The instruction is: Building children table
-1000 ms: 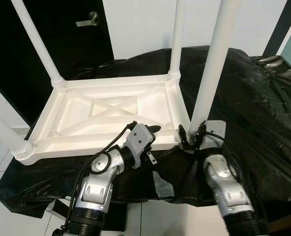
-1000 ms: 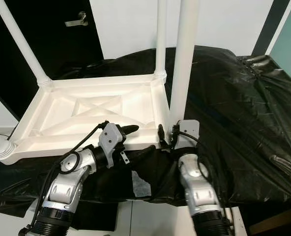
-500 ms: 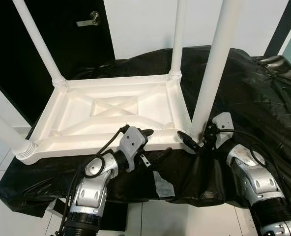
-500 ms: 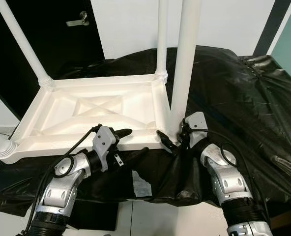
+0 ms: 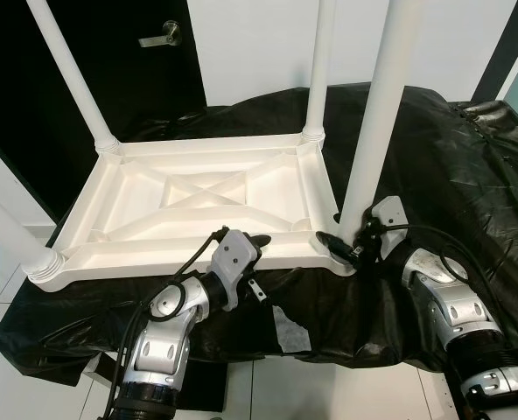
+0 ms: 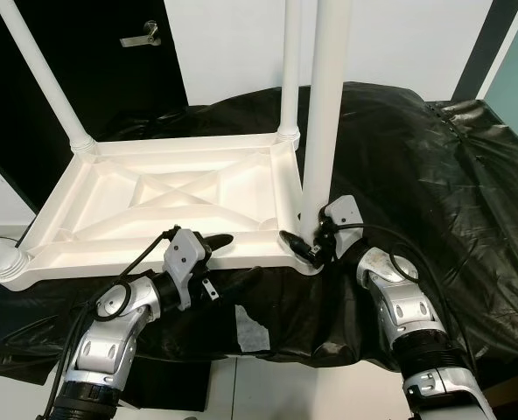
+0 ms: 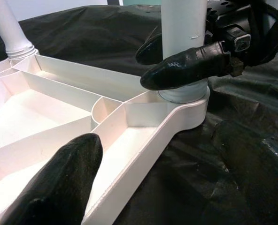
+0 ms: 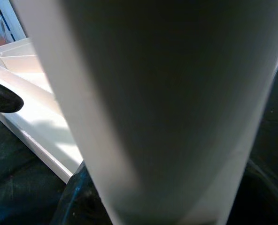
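The white plastic table (image 5: 154, 262) lies upside down on a black sheet (image 5: 451, 175), its legs pointing up. My right gripper (image 5: 342, 249) is shut on the near right leg (image 5: 377, 114) just above its socket at the front right corner; in the left wrist view one black finger (image 7: 190, 65) crosses the front of that leg and the other sits behind it. My left gripper (image 5: 263, 256) is open and straddles the table's front rim, one finger (image 7: 73, 183) over the ribbed underside and the other (image 7: 256, 164) outside, above the sheet. The leg (image 8: 167, 93) is very close in the right wrist view.
The other legs stand at the far left (image 5: 71, 74), far right (image 5: 316, 66) and near left (image 5: 10, 232). A black door with a lever handle (image 5: 158, 37) is behind. The sheet hangs over the front edge, with white floor tiles (image 5: 5, 385) below.
My right arm swung out to the right, its gripper staying at the leg's base. My left gripper drew back a little toward the front rim. The camera shifted slightly.
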